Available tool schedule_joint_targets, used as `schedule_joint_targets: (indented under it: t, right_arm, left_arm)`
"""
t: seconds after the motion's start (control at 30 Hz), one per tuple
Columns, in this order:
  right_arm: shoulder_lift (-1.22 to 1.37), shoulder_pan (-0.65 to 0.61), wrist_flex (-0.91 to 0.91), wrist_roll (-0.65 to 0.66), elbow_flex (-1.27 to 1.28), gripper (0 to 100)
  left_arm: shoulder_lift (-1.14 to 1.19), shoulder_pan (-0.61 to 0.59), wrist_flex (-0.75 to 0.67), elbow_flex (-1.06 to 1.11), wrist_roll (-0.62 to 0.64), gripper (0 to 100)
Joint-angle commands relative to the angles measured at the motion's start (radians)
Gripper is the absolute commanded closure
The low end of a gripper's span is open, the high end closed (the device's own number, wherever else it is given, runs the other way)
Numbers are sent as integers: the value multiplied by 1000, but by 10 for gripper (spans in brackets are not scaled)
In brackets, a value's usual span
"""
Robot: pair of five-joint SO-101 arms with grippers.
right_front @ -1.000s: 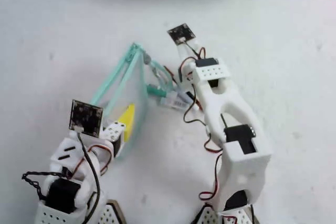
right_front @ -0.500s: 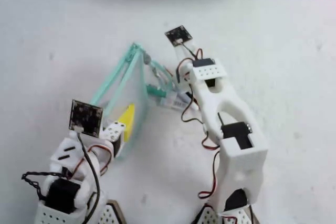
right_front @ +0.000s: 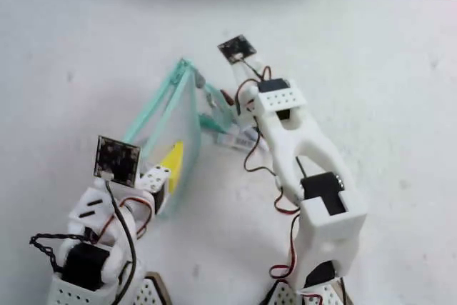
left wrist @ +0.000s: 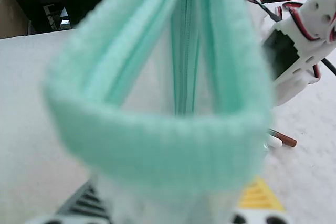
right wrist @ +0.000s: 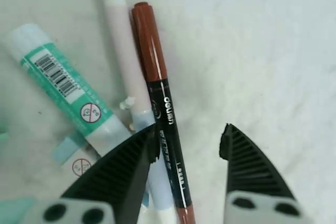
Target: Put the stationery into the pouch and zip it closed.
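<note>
The right gripper point(right wrist: 189, 135) had edged toward the translucent mint-trimmed pouch point(right_front: 175, 116), jaws apart and empty over a slim brown pen point(right wrist: 155, 82).

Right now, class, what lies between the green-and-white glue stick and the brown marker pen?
A pale pink pen with a white cap lies between the green-and-white glue stick and the brown marker pen, as the right wrist view shows.

High view overhead of table point(right_front: 71, 33); wrist views close, sharing brown pen point(right wrist: 157, 103).
</note>
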Motion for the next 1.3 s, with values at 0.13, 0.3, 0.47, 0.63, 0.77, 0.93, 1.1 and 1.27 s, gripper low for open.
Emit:
schedule_joint_targets:
  t: [0.13, 0.3, 0.47, 0.63, 0.77, 0.93, 1.1, 1.27]
  right_arm:
    - [-58, -19, -76, 6, 38, 816]
    - [1, 21, -84, 6, 6, 816]
    - [122, 42, -39, 6, -109, 838]
    - [179, 50, 47, 6, -207, 959]
    - [183, 50, 50, 6, -210, 967]
    - [183, 51, 62, 6, -212, 956]
    - [194, 64, 124, 32, -262, 956]
    - [205, 104, 125, 92, -269, 956]
  left_arm:
    - [4, -5, -31, -5, 9, 823]
    - [4, -5, -28, -5, 9, 823]
    - [4, -5, -26, -5, 9, 823]
    - [4, -5, -26, -5, 8, 823]
    - [4, -5, -26, -5, 6, 823]
    - [4, -5, -26, -5, 6, 823]
    - [4, -5, -26, -5, 6, 823]
    - [4, -5, -26, -5, 6, 823]
